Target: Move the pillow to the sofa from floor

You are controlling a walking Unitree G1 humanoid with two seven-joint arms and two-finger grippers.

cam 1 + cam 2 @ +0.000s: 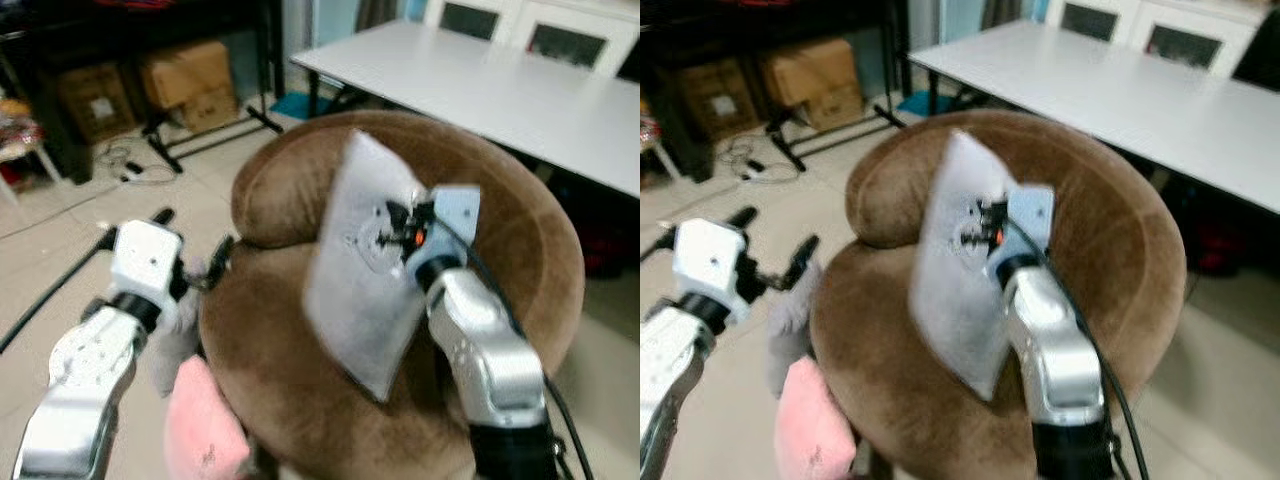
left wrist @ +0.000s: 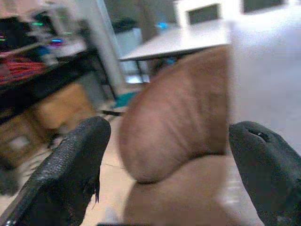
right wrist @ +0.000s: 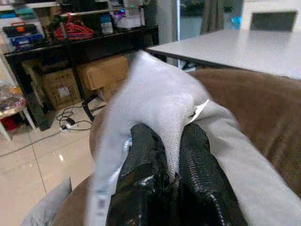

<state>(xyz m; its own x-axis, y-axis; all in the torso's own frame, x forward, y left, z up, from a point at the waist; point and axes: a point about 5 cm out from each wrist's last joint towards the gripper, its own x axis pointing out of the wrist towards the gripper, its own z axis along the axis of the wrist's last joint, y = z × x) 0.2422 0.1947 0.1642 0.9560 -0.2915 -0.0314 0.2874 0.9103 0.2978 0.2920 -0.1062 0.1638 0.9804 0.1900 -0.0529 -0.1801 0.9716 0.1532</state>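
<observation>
A light grey pillow [image 1: 360, 270] hangs upright over the seat of the round brown sofa [image 1: 520, 270]. My right gripper [image 1: 405, 228] is shut on a pinch of its fabric near the upper edge. In the right wrist view the black fingers [image 3: 146, 165] clamp a fold of the pillow [image 3: 155, 99]. My left gripper [image 1: 195, 232] is open, empty, and hovers just off the sofa's left side. In the left wrist view its fingers [image 2: 70, 165] stand wide apart, with the sofa's backrest [image 2: 174, 122] between them and farther off.
A pink cushion [image 1: 205, 425] and a grey pillow [image 1: 172, 345] lie on the floor against the sofa's left front. A white table [image 1: 480, 80] stands behind the sofa. Cardboard boxes [image 1: 190, 75], a black rack and cables [image 1: 125, 160] are at the back left.
</observation>
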